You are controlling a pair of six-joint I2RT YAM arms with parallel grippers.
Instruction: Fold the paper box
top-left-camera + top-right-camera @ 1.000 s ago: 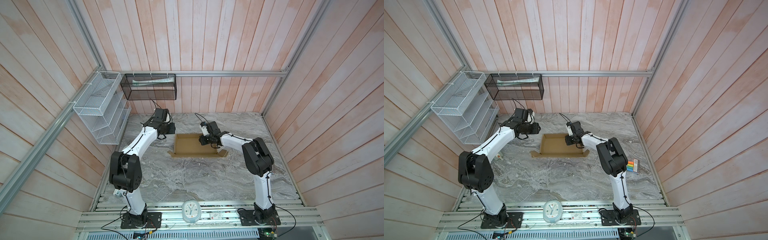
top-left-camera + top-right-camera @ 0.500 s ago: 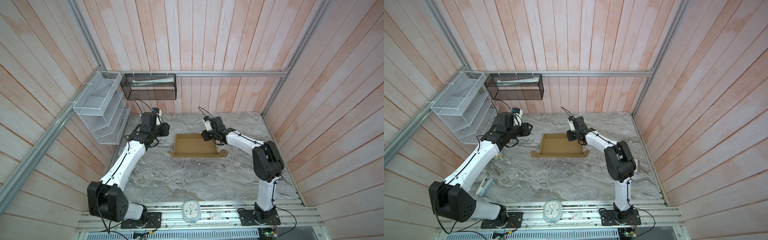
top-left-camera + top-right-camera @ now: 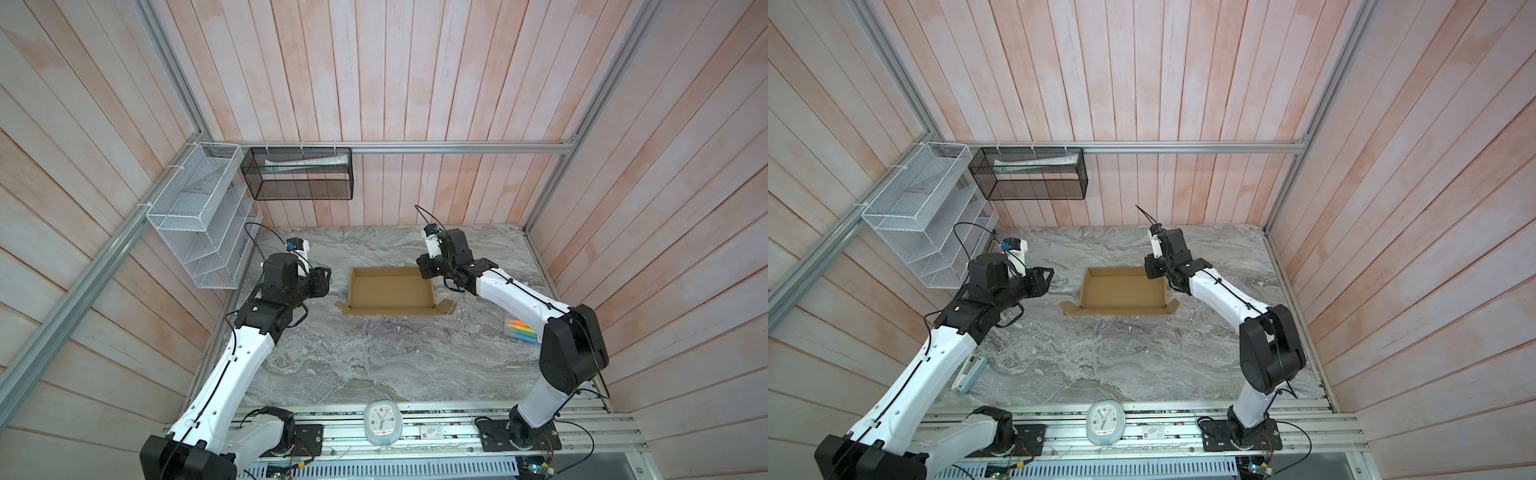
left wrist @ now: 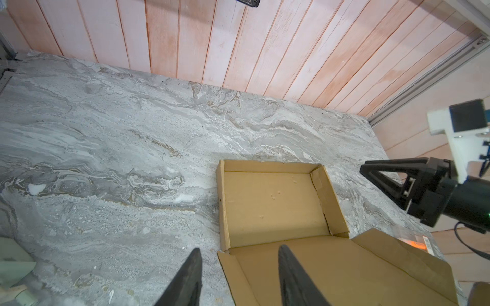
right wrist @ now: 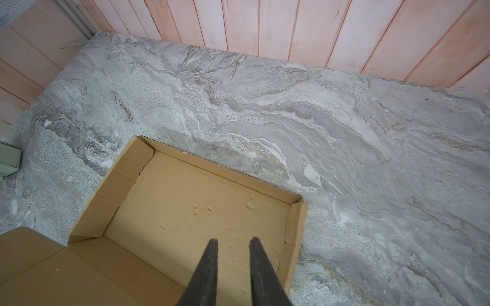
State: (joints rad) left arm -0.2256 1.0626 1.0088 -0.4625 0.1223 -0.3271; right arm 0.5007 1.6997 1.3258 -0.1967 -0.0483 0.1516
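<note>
While neither claw has hold of anything, I read this as the gap between shaping the tray and closing the lid. The plain brown corrugated cardboard box (image 3: 390, 291) sits on the grey marbled tabletop (image 3: 374, 361), toward the back and roughly midway between the two arms. Three shallow walls stand up: the far side and both ends. The wide lid panel (image 4: 344, 267) rises from the near edge, so nearly edge-on in both top views that only a thin strip shows, with its ear tabs (image 3: 446, 307) splayed out at either end.

My left gripper (image 4: 238, 251) is released, its black fingers well apart with nothing between them. It hangs off the box's left end, close to the lid's corner but apart from the cardboard. My right gripper (image 5: 233, 239) leaves only a narrow gap, also empty, and hovers over the tray floor near the right end wall. I cannot see it touching.

As I judge it, the next move is the lid. The tabs need turning inward, and the panel then has to swing over the tray so the tabs slide inside the end walls. That calls for one claw steadying the tray while the other pushes — otherwise the light box may simply skid across the smooth top.
</note>
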